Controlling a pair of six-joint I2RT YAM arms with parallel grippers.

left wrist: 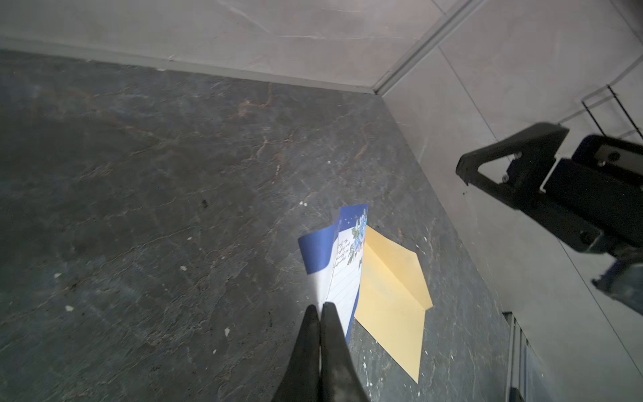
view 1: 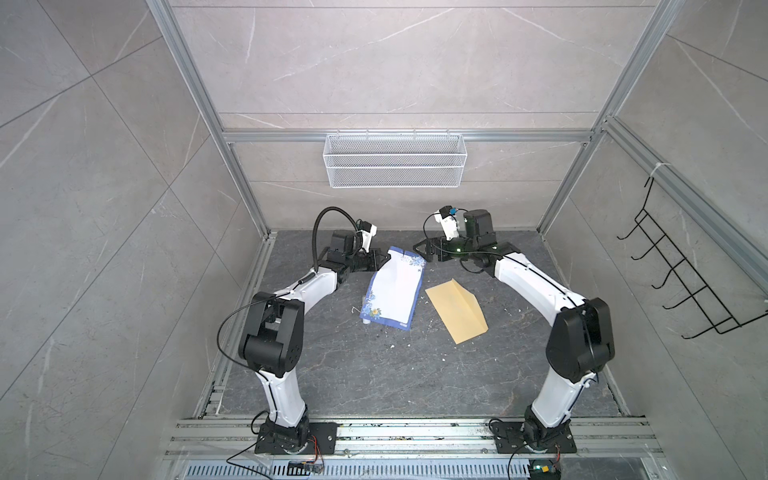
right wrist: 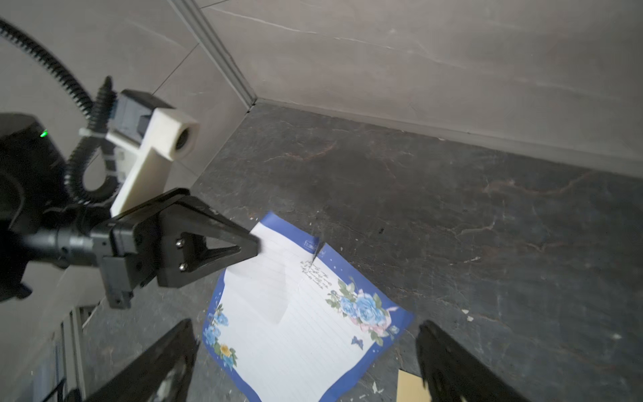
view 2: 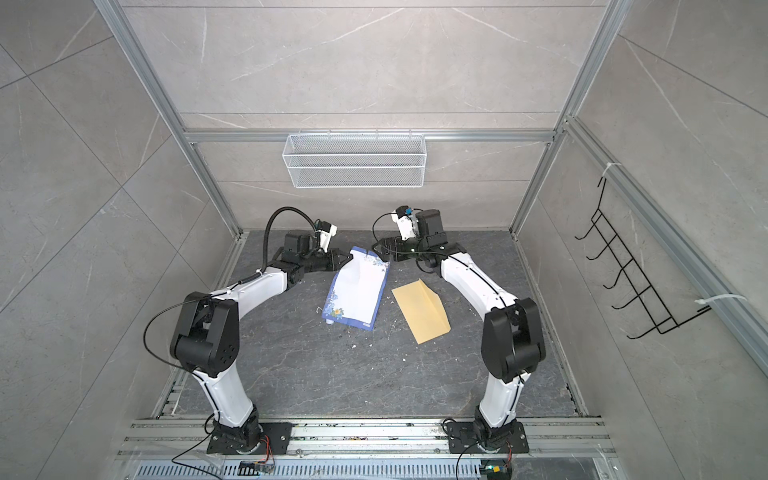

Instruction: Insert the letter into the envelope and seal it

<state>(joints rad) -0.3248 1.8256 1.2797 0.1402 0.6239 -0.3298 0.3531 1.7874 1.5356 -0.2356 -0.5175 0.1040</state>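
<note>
Envelope (view 1: pixel 457 309) lies flat on the table (view 1: pixel 374 374), empty as far as I can see, just right of the letter (view 1: pixel 392 295), whose near end rests on the table. The letter's far-left corner is raised, pinched in the clenched left gripper (view 1: pixel 385 260). The right gripper (view 1: pixel 423 251) hangs wide open by the far-right corner, holding nothing. Early stage, I'd say: insertion and sealing both left.

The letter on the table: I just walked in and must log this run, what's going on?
The left gripper is shut on a far corner of the letter, holding that end off the table. The right gripper hangs open by the other far corner, holding nothing. The envelope lies beside the letter, untouched; the letter is not inside.
</note>
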